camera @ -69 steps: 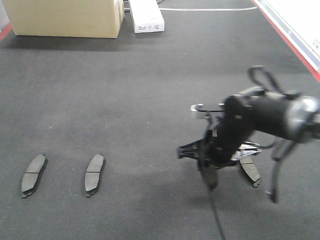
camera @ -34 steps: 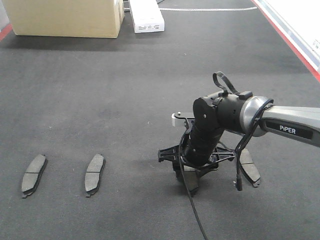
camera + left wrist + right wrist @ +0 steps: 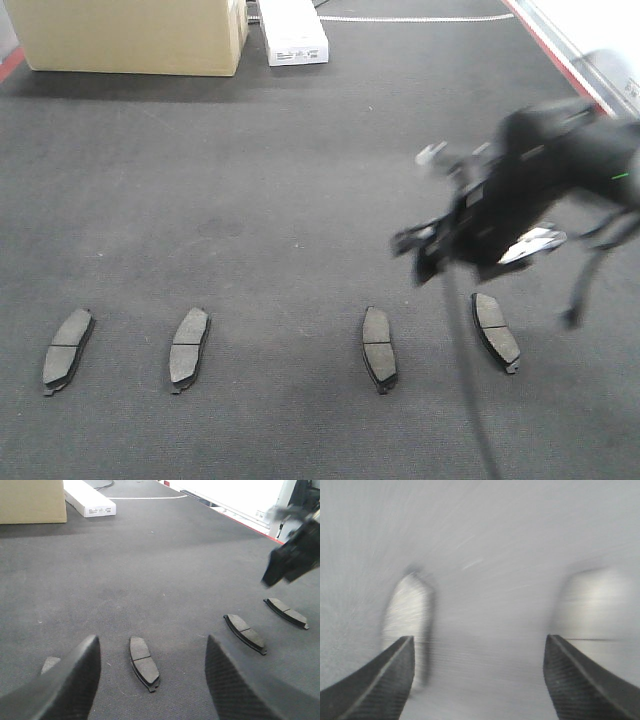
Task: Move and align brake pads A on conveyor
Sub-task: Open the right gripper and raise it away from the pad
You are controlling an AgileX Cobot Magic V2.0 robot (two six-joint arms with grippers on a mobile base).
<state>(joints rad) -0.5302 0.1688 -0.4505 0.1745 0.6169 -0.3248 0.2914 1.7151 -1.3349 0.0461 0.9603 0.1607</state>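
Low in the front frame, four brake pads A [image 3: 68, 348] lie flat in a rough row on the conveyor [image 3: 250, 200], all roughly upright in the frame: two at lower left, one [image 3: 379, 347] at lower centre, one [image 3: 495, 330] right of it (spacing looks uneven). Placement seems essentially done; perhaps fine alignment remains. Above them at centre right, the right gripper [image 3: 425, 250], blurred, hangs with fingers apart and empty. The left gripper [image 3: 150, 680] is likewise spread, holding nothing. A cardboard box [image 3: 130, 35] sits at the upper left.
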